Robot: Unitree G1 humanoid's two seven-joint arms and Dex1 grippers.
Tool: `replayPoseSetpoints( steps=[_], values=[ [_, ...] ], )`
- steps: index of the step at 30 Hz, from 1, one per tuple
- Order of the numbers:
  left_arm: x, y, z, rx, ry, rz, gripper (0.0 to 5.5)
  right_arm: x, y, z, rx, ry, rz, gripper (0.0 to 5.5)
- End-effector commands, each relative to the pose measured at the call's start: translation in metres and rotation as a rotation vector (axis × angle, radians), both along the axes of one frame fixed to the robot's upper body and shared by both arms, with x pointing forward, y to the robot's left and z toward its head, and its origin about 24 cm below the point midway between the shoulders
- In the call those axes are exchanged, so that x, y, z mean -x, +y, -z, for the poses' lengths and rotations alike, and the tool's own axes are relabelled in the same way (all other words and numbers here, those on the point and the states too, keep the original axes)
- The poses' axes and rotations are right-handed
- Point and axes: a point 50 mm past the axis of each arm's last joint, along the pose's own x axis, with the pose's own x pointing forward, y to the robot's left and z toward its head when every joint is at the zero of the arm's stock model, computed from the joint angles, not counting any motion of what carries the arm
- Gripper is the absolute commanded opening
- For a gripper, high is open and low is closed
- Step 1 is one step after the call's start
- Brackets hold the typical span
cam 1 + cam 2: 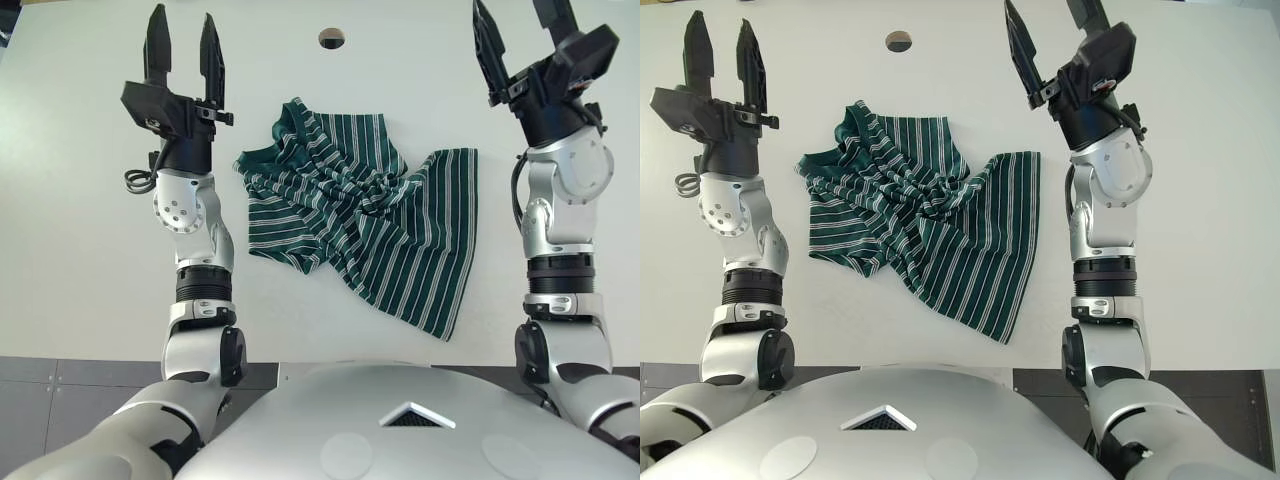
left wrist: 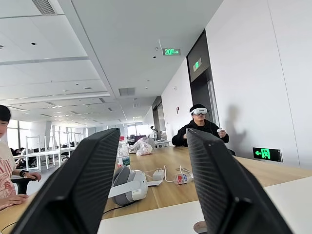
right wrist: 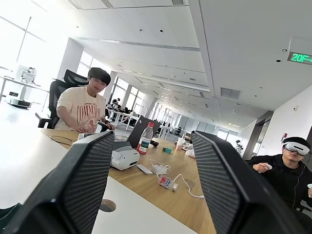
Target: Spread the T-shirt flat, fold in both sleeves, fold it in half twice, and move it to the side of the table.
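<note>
Green-and-white striped T-shirt [image 1: 370, 215] lies crumpled at the middle of the white counter [image 1: 70, 250], between the two arms. One striped panel trails toward the near edge on the right side. The left pincer [image 1: 183, 30] stands upright to the left of the garment, its fingers about half open, empty and apart from the cloth. The right pincer [image 1: 512, 25] stands likewise on the right, about half open and empty. A small round hole [image 1: 331, 38] marks the counter beyond the shirt.

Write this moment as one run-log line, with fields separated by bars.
stage: spreading not begun | T-shirt: crumpled, middle of table | left gripper: open, empty, beside shirt | right gripper: open, empty, beside shirt
</note>
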Motion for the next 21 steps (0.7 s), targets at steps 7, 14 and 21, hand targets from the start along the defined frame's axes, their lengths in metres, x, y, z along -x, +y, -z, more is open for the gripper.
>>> replayPoseSetpoints(
  steps=[7, 14, 21],
  values=[
    [-0.002, -0.010, -0.009, 0.011, -0.009, 0.027, 2.52, -0.003, 0.022, 0.004, 0.092, -0.009, -0.061, 2.90],
    [-0.001, -0.017, -0.010, 0.019, -0.003, 0.031, 2.52, -0.012, 0.050, 0.048, 0.577, 0.045, -0.152, 2.90],
    [-0.003, -0.018, -0.017, 0.022, -0.018, 0.031, 2.52, -0.025, 0.070, 0.084, 0.993, 0.041, -0.240, 2.90]
  ],
)
